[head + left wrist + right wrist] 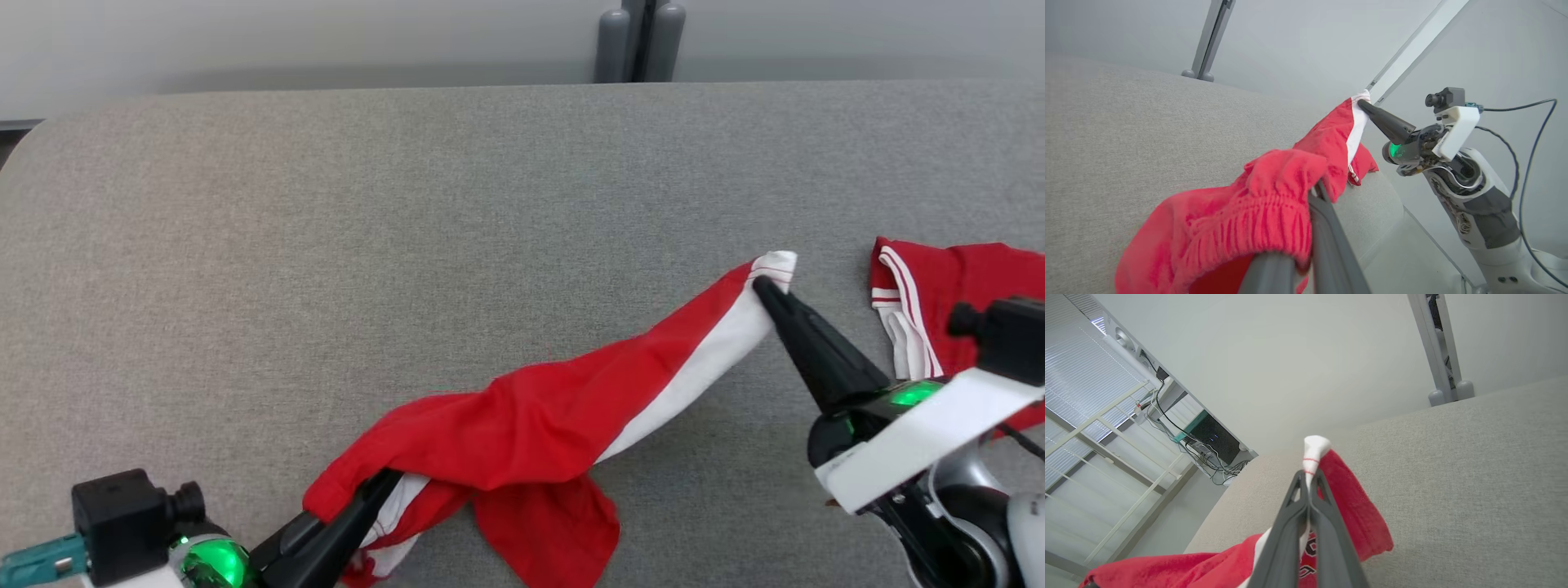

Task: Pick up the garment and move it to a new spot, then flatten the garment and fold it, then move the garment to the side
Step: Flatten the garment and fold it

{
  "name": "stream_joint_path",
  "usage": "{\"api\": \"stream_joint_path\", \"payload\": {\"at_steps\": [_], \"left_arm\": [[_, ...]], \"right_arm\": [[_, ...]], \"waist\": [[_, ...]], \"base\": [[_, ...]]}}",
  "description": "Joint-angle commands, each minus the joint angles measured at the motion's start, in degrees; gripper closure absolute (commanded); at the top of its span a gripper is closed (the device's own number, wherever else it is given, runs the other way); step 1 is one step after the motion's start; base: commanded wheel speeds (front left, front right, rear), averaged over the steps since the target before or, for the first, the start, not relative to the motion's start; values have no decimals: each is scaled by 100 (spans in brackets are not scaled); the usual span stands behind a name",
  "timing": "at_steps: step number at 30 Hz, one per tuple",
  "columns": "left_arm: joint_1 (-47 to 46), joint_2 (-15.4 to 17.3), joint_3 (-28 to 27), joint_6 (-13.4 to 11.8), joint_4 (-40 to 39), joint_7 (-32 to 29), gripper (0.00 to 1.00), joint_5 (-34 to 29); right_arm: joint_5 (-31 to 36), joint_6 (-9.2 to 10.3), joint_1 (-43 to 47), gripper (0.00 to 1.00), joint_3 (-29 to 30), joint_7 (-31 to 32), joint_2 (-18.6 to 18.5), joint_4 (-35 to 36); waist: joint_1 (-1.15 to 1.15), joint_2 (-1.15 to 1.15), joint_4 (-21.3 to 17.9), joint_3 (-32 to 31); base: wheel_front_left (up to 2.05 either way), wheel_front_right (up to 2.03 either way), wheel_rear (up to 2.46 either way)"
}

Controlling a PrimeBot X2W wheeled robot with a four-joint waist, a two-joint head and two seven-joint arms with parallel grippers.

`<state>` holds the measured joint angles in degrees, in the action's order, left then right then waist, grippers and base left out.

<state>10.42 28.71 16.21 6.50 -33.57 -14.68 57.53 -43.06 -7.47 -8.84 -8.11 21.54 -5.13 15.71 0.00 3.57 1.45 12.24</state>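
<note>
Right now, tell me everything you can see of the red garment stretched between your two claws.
The garment is soft red cloth with a white side stripe and a gathered elastic waistband. It is crumpled, stretched as a twisted band over the grey table. The left claw is shut on the waistband end, the right claw on the white, red-lined hem corner. A loose fold droops in the middle.

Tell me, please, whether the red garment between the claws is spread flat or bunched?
Bunched, not flat: the garment stretches as a crumpled band between the left claw and right claw, both shut on it.
</note>
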Motion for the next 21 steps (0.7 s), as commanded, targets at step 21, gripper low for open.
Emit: {"api": "stream_joint_path", "payload": {"at_steps": [21], "left_arm": [[-3910,1166,-890,-654,106,-2182,100,2464]], "right_arm": [[484,-4,-2861,100,1671,2247,199,744]], "waist": [[0,0,-530,1163]], "base": [[0,0,0]]}}
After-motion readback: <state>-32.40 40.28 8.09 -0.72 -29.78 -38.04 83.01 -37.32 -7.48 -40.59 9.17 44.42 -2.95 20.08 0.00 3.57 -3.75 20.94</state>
